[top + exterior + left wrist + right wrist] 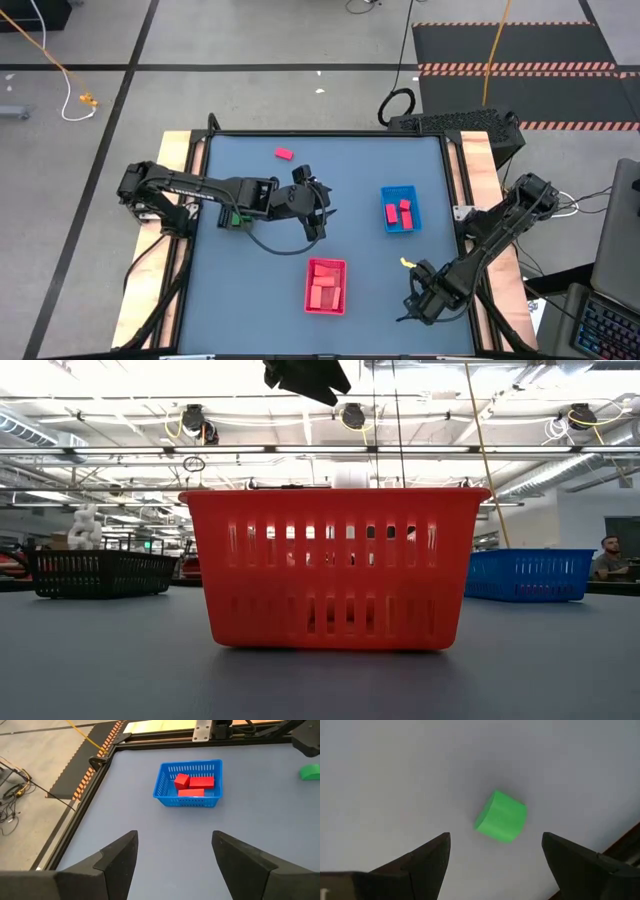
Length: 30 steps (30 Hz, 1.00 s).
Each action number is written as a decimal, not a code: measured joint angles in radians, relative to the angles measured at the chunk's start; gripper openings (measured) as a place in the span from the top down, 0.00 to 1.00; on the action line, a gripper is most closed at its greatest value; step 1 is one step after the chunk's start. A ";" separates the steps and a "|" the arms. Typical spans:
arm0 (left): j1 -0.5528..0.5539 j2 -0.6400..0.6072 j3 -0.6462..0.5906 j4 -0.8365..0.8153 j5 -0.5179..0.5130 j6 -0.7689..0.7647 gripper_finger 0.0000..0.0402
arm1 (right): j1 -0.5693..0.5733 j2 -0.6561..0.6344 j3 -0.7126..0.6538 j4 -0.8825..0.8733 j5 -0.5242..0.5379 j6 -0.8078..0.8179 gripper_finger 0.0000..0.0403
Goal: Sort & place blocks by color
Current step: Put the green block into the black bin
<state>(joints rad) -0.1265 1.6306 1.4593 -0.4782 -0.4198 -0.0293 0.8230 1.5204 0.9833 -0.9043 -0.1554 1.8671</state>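
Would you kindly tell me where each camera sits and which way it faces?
High view: above the table, looking straight down; both arms show, left end effector, right end effector.
Low view: at tabletop height, looking level at the red tray; an arm part shows overhead.
Left wrist view: past its own open fingers toward the blue tray.
Right wrist view: past its open fingers down at a green block.
Shared: the blue tray appears in the high, low and left wrist views.

— Anything written down there that you can read?

— Nothing. I look over the table (250, 270), the red tray (335, 565), the blue tray (165, 785) and the green block (501, 816) under my claw, and find no letters, numbers, labels or brand marks.

— The floor stripes?

— Only stripes, no words.
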 joint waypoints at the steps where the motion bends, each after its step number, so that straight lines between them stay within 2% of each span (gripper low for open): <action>1: 0.000 0.000 0.000 0.000 0.000 0.000 0.36 | 0.000 0.000 -0.001 0.002 0.001 0.000 0.24; 12: 0.000 0.000 0.000 -0.008 0.001 -0.002 0.36 | 0.004 0.000 -0.125 0.184 -0.003 0.026 0.24; 18: 0.000 0.000 0.000 -0.008 0.001 -0.002 0.36 | 0.004 0.000 -0.158 0.198 -0.026 0.010 0.25; 23: 0.000 0.000 0.000 -0.008 0.001 -0.002 0.36 | 0.004 -0.001 -0.164 0.196 -0.034 -0.005 0.35; 30: 0.000 0.000 0.000 -0.008 0.001 -0.002 0.36 | 0.004 -0.001 -0.164 0.195 -0.038 -0.044 0.55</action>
<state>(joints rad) -0.1265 1.6306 1.4597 -0.4858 -0.4187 -0.0311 0.8268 1.5196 0.8196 -0.7090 -0.1936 1.8228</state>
